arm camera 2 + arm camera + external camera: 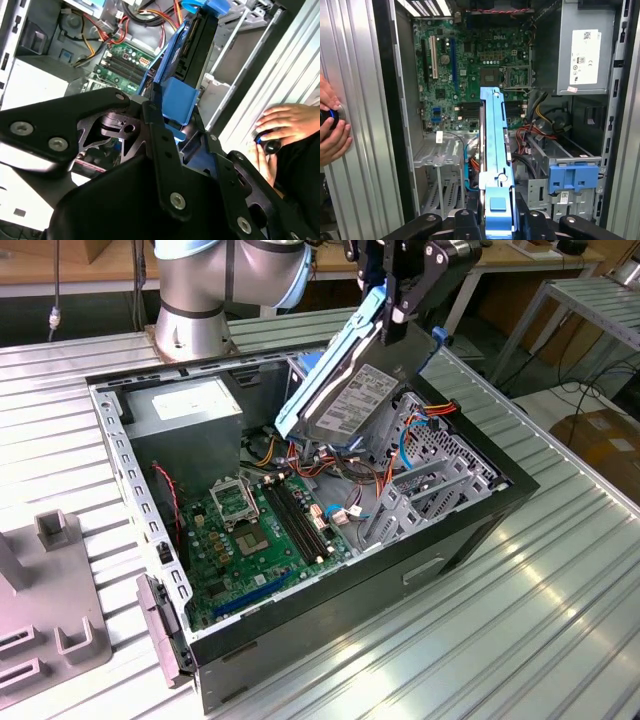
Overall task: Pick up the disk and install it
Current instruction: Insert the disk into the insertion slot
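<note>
While clamped in gripper [392, 318], disk [350, 400] hangs tilted over case [330, 630]: blue side rails, dark casing, white label.

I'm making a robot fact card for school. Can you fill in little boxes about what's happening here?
Holder: end effector, shut on one end of the disk
Held thing: disk, blue side rails, tilted in the air over the open case
Case: case lying on the table, green board showing inside
Cage: cage with blue handle, inside the case
Power box: power box, grey with a white label
Person: hand on the table beside the case
Disk installed: not yet
</note>
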Motion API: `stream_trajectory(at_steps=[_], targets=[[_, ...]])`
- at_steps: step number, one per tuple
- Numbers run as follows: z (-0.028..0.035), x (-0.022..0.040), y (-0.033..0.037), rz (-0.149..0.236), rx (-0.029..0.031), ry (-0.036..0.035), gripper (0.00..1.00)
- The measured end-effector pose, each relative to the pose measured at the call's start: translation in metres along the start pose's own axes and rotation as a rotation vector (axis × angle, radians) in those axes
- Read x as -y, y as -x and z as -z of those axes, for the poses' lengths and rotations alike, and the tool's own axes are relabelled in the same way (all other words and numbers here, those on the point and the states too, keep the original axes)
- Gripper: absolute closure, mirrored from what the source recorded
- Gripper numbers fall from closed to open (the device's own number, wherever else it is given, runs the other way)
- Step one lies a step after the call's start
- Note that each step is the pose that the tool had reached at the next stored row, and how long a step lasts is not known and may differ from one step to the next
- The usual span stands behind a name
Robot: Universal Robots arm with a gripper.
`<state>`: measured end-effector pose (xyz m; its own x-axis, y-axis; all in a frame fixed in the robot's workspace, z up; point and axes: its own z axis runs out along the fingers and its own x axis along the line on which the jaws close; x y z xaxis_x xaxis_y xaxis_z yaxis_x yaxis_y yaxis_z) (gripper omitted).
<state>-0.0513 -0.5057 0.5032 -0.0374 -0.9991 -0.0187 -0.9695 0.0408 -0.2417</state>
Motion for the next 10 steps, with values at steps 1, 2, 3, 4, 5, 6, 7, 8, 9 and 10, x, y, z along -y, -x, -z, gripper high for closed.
stream_trajectory(at_steps=[1,2,3,4,5,6,7,8,9,10], targets=[[-0.0002,0.0004,-0.0012,0.001,0.0007,-0.0101,0.63],[-0.0003,0.0007,-0.0021,0.002,0.0012,-0.0181,0.63],[-0.0005,0.0008,-0.0030,0.003,0.0019,-0.0289,0.63],[-0.0006,0.0009,-0.0037,0.004,0.0024,-0.0370,0.63],[-0.0007,0.0011,-0.0044,0.005,0.0029,-0.0458,0.63],[-0.0008,0.0012,-0.0046,0.006,0.0036,-0.0539,0.63],[-0.0009,0.0015,-0.0048,0.008,0.0045,-0.0716,0.63],[-0.0011,0.0016,-0.0053,0.010,0.0057,-0.0874,0.63],[-0.0012,0.0018,-0.0056,0.012,0.0069,-0.1034,0.63],[-0.0012,0.0018,-0.0056,0.014,0.0077,-0.1153,0.63]])
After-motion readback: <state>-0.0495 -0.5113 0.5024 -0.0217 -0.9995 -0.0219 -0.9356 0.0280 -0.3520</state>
